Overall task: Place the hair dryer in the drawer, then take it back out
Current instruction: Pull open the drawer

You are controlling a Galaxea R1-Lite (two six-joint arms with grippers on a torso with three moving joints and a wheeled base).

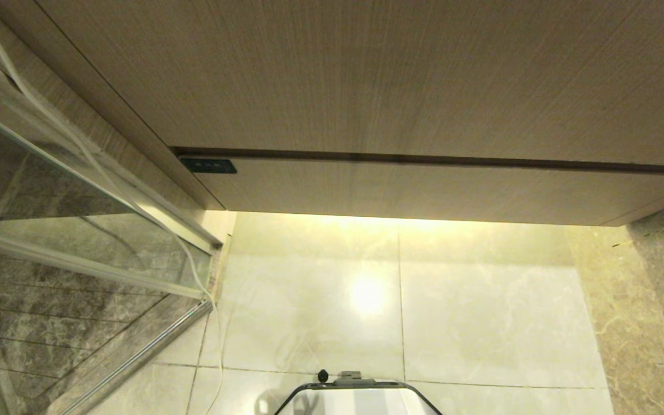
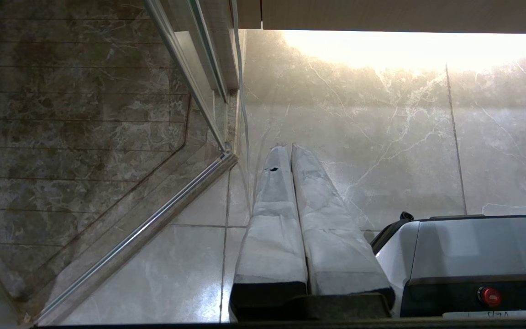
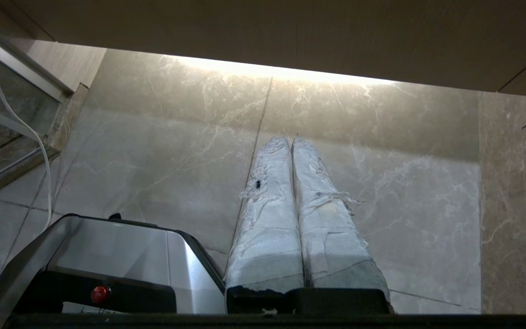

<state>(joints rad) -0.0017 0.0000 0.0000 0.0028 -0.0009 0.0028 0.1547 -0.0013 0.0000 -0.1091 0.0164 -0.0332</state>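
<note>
**Drawer was shut, both arms parked, no dryer to be seen**

Marble floor [image 1: 482, 311] filled most of what you had in front of you, lit warm by a strip glowing from under the vanity. Glass shower screen [image 1: 49, 219] stood off to the robot's left, with a thin white cable [image 1: 136, 202] trailing down beside it.

You had the drawer [image 1: 424, 193] fully closed, its flat front flush under the taller panel [image 1: 366, 75], the small dark label [image 1: 208, 166] at its left corner. No handle on it, so I'd guess you needed to hook the lower edge or the gap above to pull it.

Left gripper [image 2: 289, 148] hung pointing at the floor beside the robot's base [image 2: 473, 246], fingers pressed together with nothing between them. Right gripper [image 3: 290, 139] was the same: clenched tight, empty, aimed at the tiles. That looked like a rest pose, which made sense if you hadn't started yet.

Hair dryer wasn't in any view, so I can't tell you where it was. Maybe up on the counter, out of frame.
</note>
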